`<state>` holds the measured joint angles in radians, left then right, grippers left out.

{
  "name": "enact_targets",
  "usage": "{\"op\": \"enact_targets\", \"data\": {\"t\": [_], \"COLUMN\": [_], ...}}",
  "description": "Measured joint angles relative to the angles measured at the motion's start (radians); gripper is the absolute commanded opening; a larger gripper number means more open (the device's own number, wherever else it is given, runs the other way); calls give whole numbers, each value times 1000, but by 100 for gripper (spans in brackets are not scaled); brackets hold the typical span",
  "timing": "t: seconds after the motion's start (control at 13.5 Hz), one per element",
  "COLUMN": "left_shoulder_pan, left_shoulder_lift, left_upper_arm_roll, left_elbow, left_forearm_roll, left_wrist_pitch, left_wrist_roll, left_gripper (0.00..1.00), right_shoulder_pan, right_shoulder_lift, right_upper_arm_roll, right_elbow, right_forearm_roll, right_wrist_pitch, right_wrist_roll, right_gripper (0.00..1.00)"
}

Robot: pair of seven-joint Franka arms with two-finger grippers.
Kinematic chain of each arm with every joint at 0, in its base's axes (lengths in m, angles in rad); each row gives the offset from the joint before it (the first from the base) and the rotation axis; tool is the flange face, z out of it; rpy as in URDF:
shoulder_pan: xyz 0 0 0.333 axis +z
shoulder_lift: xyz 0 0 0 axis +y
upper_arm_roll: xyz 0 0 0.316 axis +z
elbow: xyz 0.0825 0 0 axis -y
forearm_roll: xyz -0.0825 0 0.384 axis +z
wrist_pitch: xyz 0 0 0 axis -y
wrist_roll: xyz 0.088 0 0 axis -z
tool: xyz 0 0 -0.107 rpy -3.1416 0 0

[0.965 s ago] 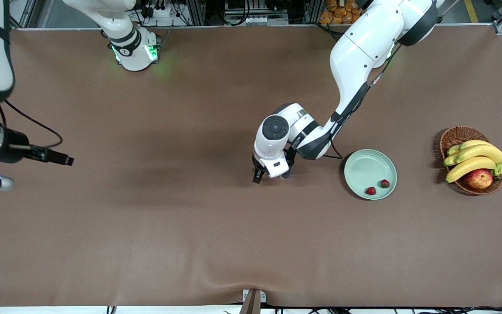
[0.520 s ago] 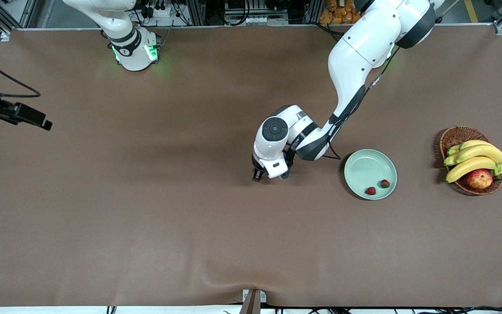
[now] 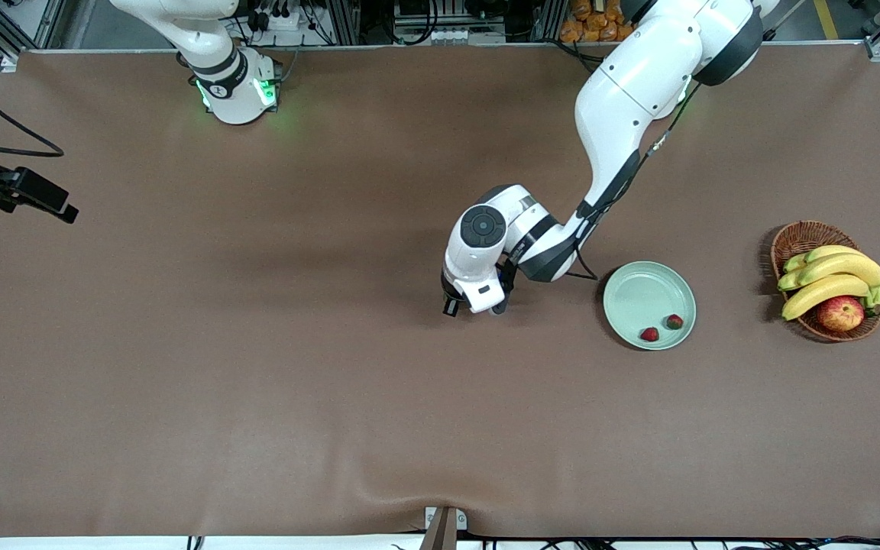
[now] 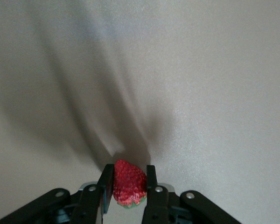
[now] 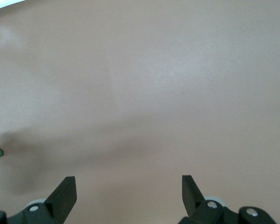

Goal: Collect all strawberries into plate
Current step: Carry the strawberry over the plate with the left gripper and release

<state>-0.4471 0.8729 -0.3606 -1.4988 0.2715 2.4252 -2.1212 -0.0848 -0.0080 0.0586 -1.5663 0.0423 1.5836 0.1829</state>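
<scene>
Where the left arm bends down over the middle of the tabletop (image 3: 257, 397), its left claw (image 4: 129, 193) is clenched on a strawberry (image 4: 129, 183), low against the brown surface, toward the right arm's end from the plate (image 3: 631, 286). In the left wrist view the berry sits between the two fingers (image 4: 105, 183), its long axis running along them, red tip pointing out past the fingertips and green cap back toward the wrist. The arm comes from its base in a long arc, the forearm folded back and the wrist turned straight down.

Two more strawberries (image 3: 649, 334) (image 3: 674, 321) lie on the pale green plate, near its rim on the side nearer the front camera, just apart from each other.

The right arm waits at its own end of the tabletop; the right claw (image 5: 128, 196) hangs released, fingers spread wide over bare surface.

A wicker basket (image 3: 799, 238) with bananas (image 3: 829, 279) and an apple (image 3: 840, 313) stands toward the left arm's end.
</scene>
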Motion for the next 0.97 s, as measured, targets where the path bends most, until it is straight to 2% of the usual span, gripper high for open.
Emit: {"op": "enact_targets", "data": {"t": [0.07,0.15,0.45,0.59,0.97], "left_shoulder_pan": [0,0,56,117,231], "left_shoulder_lift": [0,0,-28,-78,-229], "left_upper_arm_roll": [0,0,-4,-22,-61], "left_elbow": [0,1,36,39,7], "left_forearm_roll": [0,0,0,0,0], "left_wrist_pitch": [0,0,-9,-92,-325], "left_wrist_roll": [0,0,2,49,317], "left_gripper": [2,0,0,0,0], "right_shoulder_pan": [0,0,0,3,21], "right_shoulder_lift": [0,-1,-1,-1,-1], "right_upper_arm_roll": [2,2,2,4,11], "right_elbow": [0,0,1,1,2], "right_forearm_roll": [-5,-6,-6,-6,-9], "right_wrist_pitch": [1,1,39,44,46], "right_wrist_roll": [0,0,0,0,0], "right_gripper": [100,100,100,100,100]}}
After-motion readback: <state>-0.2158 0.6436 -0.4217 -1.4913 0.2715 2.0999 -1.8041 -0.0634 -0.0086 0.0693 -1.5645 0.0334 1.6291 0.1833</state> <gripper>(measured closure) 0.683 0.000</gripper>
